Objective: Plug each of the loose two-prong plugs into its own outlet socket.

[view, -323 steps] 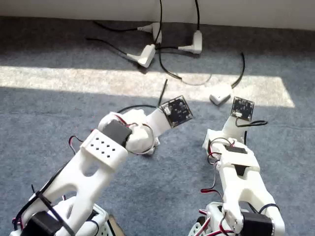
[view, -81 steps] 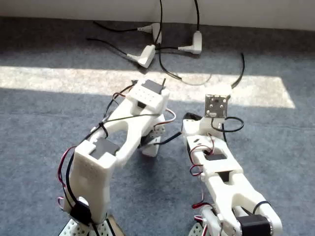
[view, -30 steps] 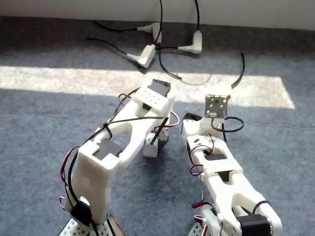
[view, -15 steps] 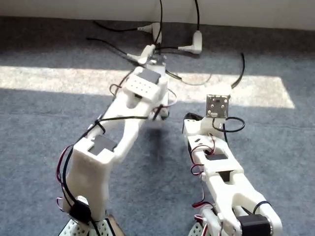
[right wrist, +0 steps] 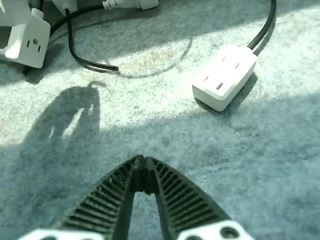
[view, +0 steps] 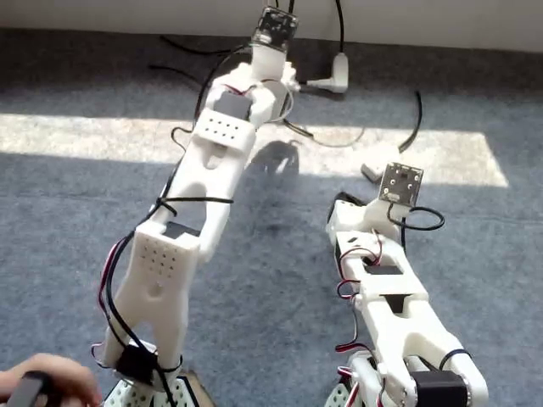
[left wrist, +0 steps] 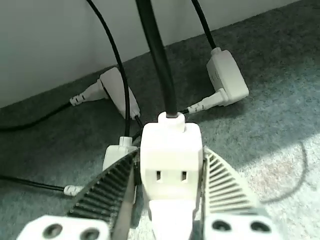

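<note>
Left gripper [left wrist: 170,156]: fingers [left wrist: 112,187] parted to the width of a white outlet socket block [left wrist: 171,142] and clamped on its two sides. The block appears lifted off the carpet [left wrist: 270,125]. Its slotted face is toward the wrist camera and both slots are empty. Its black cord [left wrist: 157,60] runs off from the far end.

Beyond the block, near the wall [left wrist: 50,40]: two white socket blocks, each with a plug [left wrist: 116,91] seated in it. Both lie on the carpet, apart from each other, each with one cord from the plug and another from the socket. Prongs not visible from here.

Right gripper [right wrist: 144,167]: fingers [right wrist: 102,200] closed tip to tip with nothing between them, low over the carpet. Ahead of it and apart lies a white multi-outlet block [right wrist: 225,75] on its own dark lead, slots empty. A further white socket cube [right wrist: 26,42] lies farther off, its face also empty.

Progress (judged): plugs are seated in the sockets near the wall. One socket is in hand and held close to the two joined pairs. Mating a plug with each empty socket is still left to do.
</note>
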`<state>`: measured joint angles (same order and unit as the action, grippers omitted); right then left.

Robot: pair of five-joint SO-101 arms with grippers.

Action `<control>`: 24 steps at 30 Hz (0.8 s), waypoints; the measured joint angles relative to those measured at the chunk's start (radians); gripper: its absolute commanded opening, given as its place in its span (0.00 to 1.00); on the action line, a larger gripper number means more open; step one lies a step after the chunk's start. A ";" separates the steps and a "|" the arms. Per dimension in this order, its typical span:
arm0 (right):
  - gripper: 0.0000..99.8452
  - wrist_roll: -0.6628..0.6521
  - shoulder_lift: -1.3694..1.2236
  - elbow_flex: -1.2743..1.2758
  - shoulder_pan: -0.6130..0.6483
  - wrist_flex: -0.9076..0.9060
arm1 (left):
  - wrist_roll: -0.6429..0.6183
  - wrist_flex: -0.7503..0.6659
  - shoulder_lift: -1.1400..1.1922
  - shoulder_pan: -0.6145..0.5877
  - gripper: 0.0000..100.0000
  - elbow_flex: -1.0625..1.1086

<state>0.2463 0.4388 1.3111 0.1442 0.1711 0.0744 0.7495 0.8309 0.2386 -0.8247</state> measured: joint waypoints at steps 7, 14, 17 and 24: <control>0.01 0.000 0.000 0.000 -0.005 0.000 | 0.218 -0.328 0.239 0.005 0.01 0.000; 0.02 0.000 0.000 0.000 -0.005 0.000 | 0.405 -0.287 0.279 0.003 0.27 -0.084; 0.09 0.005 0.000 0.000 -0.005 0.000 | 0.416 -0.135 0.281 0.011 0.26 -0.172; 0.14 0.005 0.000 0.000 -0.005 0.000 | 0.419 0.118 0.279 0.023 0.25 -0.586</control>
<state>0.2509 0.4388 1.3111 0.1396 0.1711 0.4933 0.8677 1.1101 0.2616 -1.4108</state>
